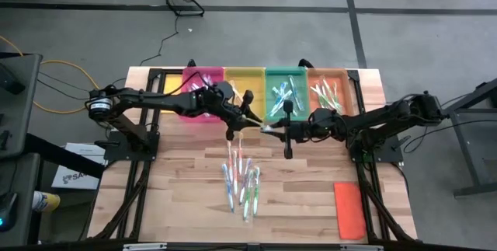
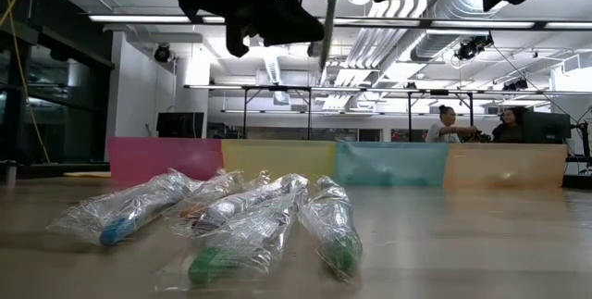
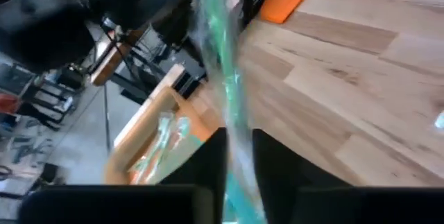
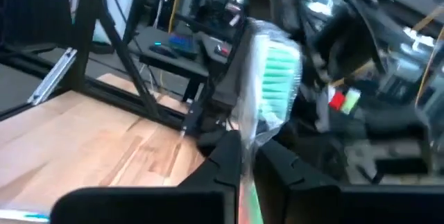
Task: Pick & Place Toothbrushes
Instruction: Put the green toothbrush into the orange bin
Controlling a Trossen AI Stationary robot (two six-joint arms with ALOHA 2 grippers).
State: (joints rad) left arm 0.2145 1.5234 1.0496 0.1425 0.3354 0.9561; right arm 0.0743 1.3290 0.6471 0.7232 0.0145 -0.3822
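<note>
Held in both grippers, left gripper point(image 1: 250, 119) and right gripper point(image 1: 270, 128), above worktop's middle: wrapped green toothbrush point(image 4: 267, 92); light, stiff, slippery; best pinched mid-handle.

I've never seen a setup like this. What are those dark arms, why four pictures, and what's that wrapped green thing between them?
Two robot arms work at a wooden table. One picture looks down from above, one looks level across the tabletop, and one comes from each arm's wrist. The left gripper and right gripper meet in mid-air, both pinching one wrapped green toothbrush, as if handing it over. More wrapped toothbrushes lie in a pile on the table. Four coloured trays line the far edge, and an orange lid lies near the right corner.
</note>
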